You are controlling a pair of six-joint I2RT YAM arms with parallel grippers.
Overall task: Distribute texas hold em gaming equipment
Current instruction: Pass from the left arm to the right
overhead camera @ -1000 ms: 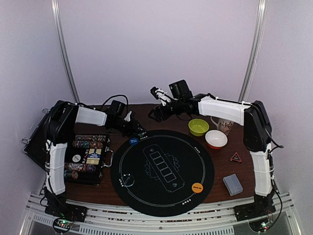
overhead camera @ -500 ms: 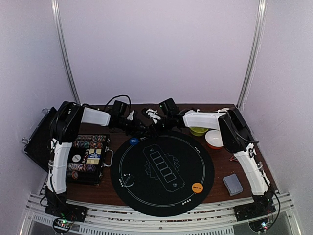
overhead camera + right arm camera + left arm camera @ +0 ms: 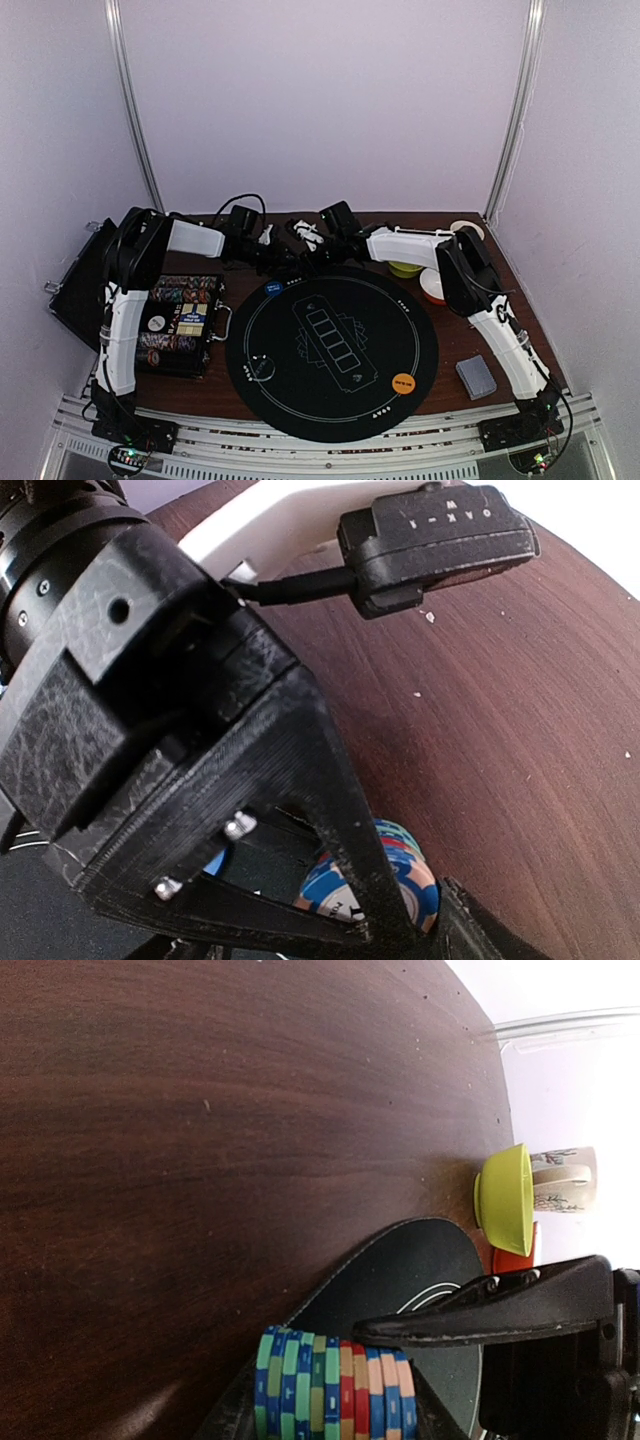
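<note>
Left gripper [image 3: 283, 262] clamps the chip stack [image 3: 335, 1385] at the far edge of the mat [image 3: 330, 345]; right gripper [image 3: 308, 240] sits close beside it, jaws partly open; we judge that finger contact could dislodge chips onto the table [image 3: 150, 1160].

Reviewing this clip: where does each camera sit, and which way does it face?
Top external: high behind the robot, looking down on the black mat; left arm and right arm show.
Left wrist: low, looking along the table toward the green bowl; own fingers grip a chip stack.
Right wrist: facing the left gripper up close; perhaps its own fingertip bottom right.
Shared: both wrist views show the chip stack.
</note>
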